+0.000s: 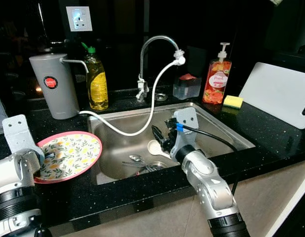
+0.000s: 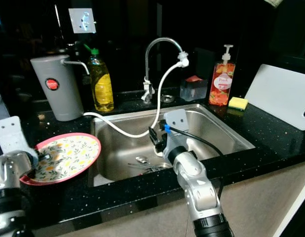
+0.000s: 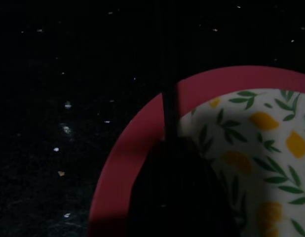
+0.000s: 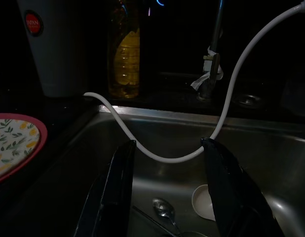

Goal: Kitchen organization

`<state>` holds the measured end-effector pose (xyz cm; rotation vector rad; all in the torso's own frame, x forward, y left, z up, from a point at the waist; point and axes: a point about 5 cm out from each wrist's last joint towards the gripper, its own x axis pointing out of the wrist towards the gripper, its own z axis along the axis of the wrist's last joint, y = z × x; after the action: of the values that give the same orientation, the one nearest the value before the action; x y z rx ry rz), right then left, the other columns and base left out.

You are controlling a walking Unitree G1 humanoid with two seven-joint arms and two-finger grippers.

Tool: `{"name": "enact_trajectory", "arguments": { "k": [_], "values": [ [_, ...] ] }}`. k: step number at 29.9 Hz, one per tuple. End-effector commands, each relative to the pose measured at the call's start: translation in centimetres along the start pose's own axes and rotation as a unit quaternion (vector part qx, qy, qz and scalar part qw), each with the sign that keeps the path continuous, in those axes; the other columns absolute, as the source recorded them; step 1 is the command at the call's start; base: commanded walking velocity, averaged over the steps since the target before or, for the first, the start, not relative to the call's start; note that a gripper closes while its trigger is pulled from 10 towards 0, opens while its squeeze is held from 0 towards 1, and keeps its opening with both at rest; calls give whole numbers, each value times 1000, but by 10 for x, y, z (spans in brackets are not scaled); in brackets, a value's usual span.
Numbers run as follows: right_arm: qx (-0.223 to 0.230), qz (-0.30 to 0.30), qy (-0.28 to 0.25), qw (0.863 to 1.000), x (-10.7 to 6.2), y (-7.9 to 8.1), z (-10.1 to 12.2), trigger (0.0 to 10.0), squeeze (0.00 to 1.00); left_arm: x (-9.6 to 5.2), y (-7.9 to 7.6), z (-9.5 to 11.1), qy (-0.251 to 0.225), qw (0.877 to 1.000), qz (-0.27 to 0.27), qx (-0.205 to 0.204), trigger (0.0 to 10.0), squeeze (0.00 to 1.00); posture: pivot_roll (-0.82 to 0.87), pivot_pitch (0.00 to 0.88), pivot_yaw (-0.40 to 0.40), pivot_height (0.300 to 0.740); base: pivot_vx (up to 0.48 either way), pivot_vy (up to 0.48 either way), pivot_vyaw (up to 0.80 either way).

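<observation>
With the left pincer (image 1: 45,156) shut over the plate (image 1: 73,154) rim on the counter (image 1: 271,133), the right pincer (image 4: 170,197) hangs released over the sink (image 1: 221,126), so reaching down for the spoon (image 1: 136,158) looks next

— What's the surface?
— A black speckled countertop (image 1: 271,133) with a steel sink (image 1: 219,123) set into it.
— And left of the sink?
— A floral plate (image 1: 73,155), a grey canister (image 1: 56,86) and a yellow oil bottle (image 1: 97,81).
— Right side?
— An orange soap dispenser (image 1: 216,79), a yellow sponge (image 1: 233,101) and a white cutting board (image 1: 278,94).
</observation>
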<state>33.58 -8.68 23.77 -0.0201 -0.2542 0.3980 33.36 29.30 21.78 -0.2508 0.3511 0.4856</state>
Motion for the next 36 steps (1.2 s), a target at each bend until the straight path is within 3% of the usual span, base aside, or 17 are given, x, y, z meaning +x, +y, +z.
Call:
{"name": "enact_trajectory", "arguments": {
  "k": [1, 5, 7, 8, 9, 10, 11, 14, 17, 21, 25, 26, 28, 30, 31, 34, 36],
  "values": [
    [3, -6, -10, 1000, -2, -2, 3, 10000, 0, 3, -4, -7, 19, 1000, -8, -4, 0, 0, 9, 0, 50, 740, 0, 0, 0],
    [4, -8, -11, 1000, -2, -3, 3, 10000, 0, 4, -5, -6, 17, 1000, -8, -1, 0, 0, 5, 0, 52, 740, 0, 0, 0],
    [4, -9, -12, 1000, -2, -3, 3, 10000, 0, 2, -6, 2, -22, 999, 4, 31, 0, 0, 5, 0, 54, 740, 0, 0, 0],
    [3, -10, -11, 1000, -3, -3, 4, 10000, 0, -2, -8, 14, -69, 996, 9, 59, 5333, 0, 6, 0, 51, 740, 0, 0, 0],
    [3, -10, -11, 1000, -3, -3, 4, 10000, 0, -2, -8, 14, -69, 996, 9, 59, 5333, 0, 6, 0, 51, 740, 0, 0, 0],
    [3, -10, -11, 1000, -3, -4, 4, 10000, 0, -5, -10, 22, -102, 992, 11, 78, 5333, 0, 6, 0, 51, 740, 0, 0, 0],
    [3, -10, -11, 1000, -3, -4, 4, 10000, 0, -9, -14, 30, -132, 987, 1, 92, 10000, 0, 8, 0, 52, 740, 0, 0, 0],
    [3, -9, -11, 1000, -3, -4, 4, 10000, 0, -13, -19, 37, -153, 983, -15, 103, 10000, 0, 8, 0, 52, 740, 0, 0, 0],
    [4, -9, -11, 1000, -3, -3, 3, 10000, 0, -25, -31, 49, -193, 964, -64, 175, 10000, 0, 7, 0, 54, 740, 0, 0, 0],
    [4, -10, -10, 1000, -3, -3, 3, 10000, 0, -28, -41, 43, -161, 950, -142, 228, 10000, 0, 5, 0, 56, 740, 0, 0, 0],
    [3, -11, -10, 1000, -3, -3, 3, 10000, 0, -30, -43, 41, -157, 938, -173, 255, 10000, 0, 2, 0, 58, 740, 0, 0, 0],
    [3, -12, -9, 1000, -4, -4, 3, 10000, 0, -31, -43, 38, -151, 929, -187, 280, 10000, 0, 2, 0, 58, 740, 0, 0, 0],
    [3, -12, -10, 1000, -4, -4, 3, 10000, 0, -31, -42, 36, -144, 925, -192, 296, 10000, 0, 1, 0, 60, 740, 0, 0, 0],
    [2, -13, -10, 1000, -4, -4, 3, 10000, 0, -31, -36, 32, -127, 909, -195, 346, 10000, 0, 1, 0, 60, 740, 0, 0, 0],
    [2, -13, -10, 1000, -4, -4, 3, 10000, 0, -31, -36, 32, -127, 909, -195, 346, 10000, 0, 1, 0, 60, 740, 0, 0, 0],
    [2, -15, -10, 1000, -5, -5, 3, 10000, 0, -32, -25, 28, -107, 881, -202, 414, 10000, 0, -1, 0, 66, 740, 0, 0, 0],
    [2, -16, -9, 1000, -5, -5, 3, 10000, 0, -32, -22, 26, -100, 873, -199, 434, 10000, 0, 2, 0, 67, 740, 0, 0, 0]
  ]
}}
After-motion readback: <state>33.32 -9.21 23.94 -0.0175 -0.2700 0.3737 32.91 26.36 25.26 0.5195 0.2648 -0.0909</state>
